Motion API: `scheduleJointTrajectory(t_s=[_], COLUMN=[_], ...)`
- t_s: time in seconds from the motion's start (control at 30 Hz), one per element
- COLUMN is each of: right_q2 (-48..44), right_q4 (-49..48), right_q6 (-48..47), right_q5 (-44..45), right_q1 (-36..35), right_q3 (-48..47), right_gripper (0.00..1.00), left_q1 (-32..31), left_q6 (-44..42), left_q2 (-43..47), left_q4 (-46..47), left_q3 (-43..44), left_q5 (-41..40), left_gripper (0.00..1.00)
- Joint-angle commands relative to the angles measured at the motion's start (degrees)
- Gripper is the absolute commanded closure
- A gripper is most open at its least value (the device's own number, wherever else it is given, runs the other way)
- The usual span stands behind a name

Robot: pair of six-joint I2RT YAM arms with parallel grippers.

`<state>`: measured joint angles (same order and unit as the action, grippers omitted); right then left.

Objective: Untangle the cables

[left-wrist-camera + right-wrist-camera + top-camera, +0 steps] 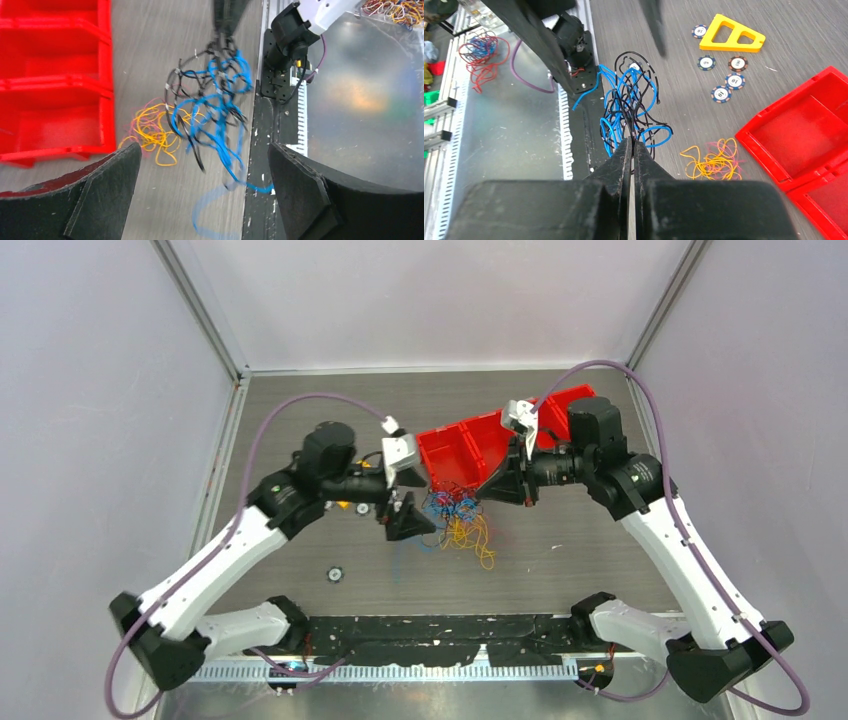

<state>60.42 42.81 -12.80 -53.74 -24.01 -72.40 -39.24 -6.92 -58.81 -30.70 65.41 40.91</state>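
Right fingers (621,160) are pinched tight on one end of the blue and black tangle (629,105), which appears raised off the counter (679,75). The left fingers (107,185) stand spread wide with nothing between them, facing that tangle from close by. Yellow-orange loops (711,162) lie loose on the counter near the red bin (804,135).

Separation looks under way: one bunch lies apart and the knotted one is held. Next, I judge, the left fingers must close on a single strand and draw it away gently.

Of the wrist views, only the right one shows the poker chips (724,80) and the yellow triangular piece (731,36). Both wrist views show blue strands trailing toward the left fingers.
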Motion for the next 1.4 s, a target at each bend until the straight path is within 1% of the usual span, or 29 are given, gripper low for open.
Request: scheduleJointTrajectory(t_s=[0.0,0.03,0.1,0.17,0.2,0.23,0.27,0.3,0.33,0.4,0.47,0.53,0.6,0.7,0.8,0.83,0.87,0.93,1.07,1.13,1.2,1.27,1.37], right_q2=[-0.05,0.00,-0.15,-0.56,-0.70,-1.02,-1.10,-1.14,-1.12,-0.98,-1.05,-0.98,-0.40,0.52,2.06,2.37,3.02,4.16,7.23,8.81,10.22,10.95,11.60], right_q4=[-4.76,-4.71,-4.53,-3.94,-2.92,-2.25,-0.30,0.95,3.95,8.83,11.93,13.92,15.72,18.60,20.52,21.76,22.86,24.65,27.69,29.62,31.48,31.83,30.60], right_q6=[3.88,3.69,3.58,2.91,2.62,1.82,1.15,-0.68,-1.98,-8.05,-11.29,-13.88,-16.09,-18.87,-21.57,-22.40,-23.69,-25.40,-27.56,-28.61,-29.74,-29.98,-28.24], right_q5=[-3.47,-3.70,-4.13,-3.22,-2.16,-1.81,-1.75,-1.87,-2.00,-1.99,-1.39,-0.99,-0.65,-1.79,-2.88,-3.53,-3.93,-5.06,-8.32,-9.69,-10.46,-10.65,-10.37], right_q1=[-0.75,-0.81,-0.93,-0.71,0.16,1.23,4.08,5.74,9.09,13.41,16.61,19.33,22.02,27.96,32.95,35.80,37.07,42.50,50.07,52.54,53.58,54.15,55.21], right_q3=[-0.25,-0.22,0.11,0.68,0.81,0.84,0.87,0.69,0.24,-0.71,-0.98,-0.67,-0.56,-1.13,-2.49,-3.47,-4.62,-6.80,-11.88,-14.72,-16.81,-17.93,-18.80], right_gripper=[0.95,0.95,0.95,0.95,0.95,0.94,0.94,0.95,0.95,0.95,0.95,0.95,0.95,0.95,0.95,0.95,0.95,0.95,0.95,0.95,0.95,0.94,0.94], left_q1=[-2.82,-2.85,-2.86,-1.67,-0.27,1.80,4.47,7.77,11.20,19.28,23.51,27.45,30.87,35.40,38.37,38.88,38.97,40.96,41.44,41.46,41.52,41.47,41.55], left_q6=[11.75,13.20,14.29,14.12,13.67,13.07,12.00,9.53,6.10,-5.52,-18.28,-27.33,-33.47,-40.13,-44.48,-46.43,-47.53,-48.09,-52.07,-53.04,-53.12,-52.71,-53.44], left_q2=[-6.78,-7.27,-7.67,-6.52,-5.38,-3.80,-2.23,-0.33,1.75,5.80,7.57,8.16,8.27,8.00,6.59,5.86,5.26,4.52,3.10,2.71,2.19,1.44,-0.34], left_q4=[12.92,15.02,16.43,15.73,14.42,11.43,8.32,4.84,0.35,-9.93,-20.02,-27.88,-32.27,-34.30,-34.86,-35.35,-35.05,-33.38,-31.73,-30.41,-29.19,-27.84,-25.55], left_q3=[-0.98,-1.97,-3.02,-4.49,-5.21,-6.37,-7.45,-8.60,-9.57,-10.91,-11.32,-11.84,-12.44,-13.70,-14.53,-14.67,-15.06,-16.17,-18.77,-20.02,-20.93,-21.43,-22.46], left_q5=[-3.10,-3.04,-2.52,0.51,3.15,5.26,6.60,7.67,8.49,8.64,6.59,5.54,4.59,2.34,-0.20,-0.81,-1.73,-3.71,-6.65,-7.46,-7.65,-8.32,-12.15], left_gripper=[0.05,0.17,0.48,0.94,1.00,1.00,1.00,1.00,1.00,1.00,1.00,1.00,1.00,1.00,1.00,1.00,1.00,1.00,1.00,1.00,1.00,1.00,1.00])
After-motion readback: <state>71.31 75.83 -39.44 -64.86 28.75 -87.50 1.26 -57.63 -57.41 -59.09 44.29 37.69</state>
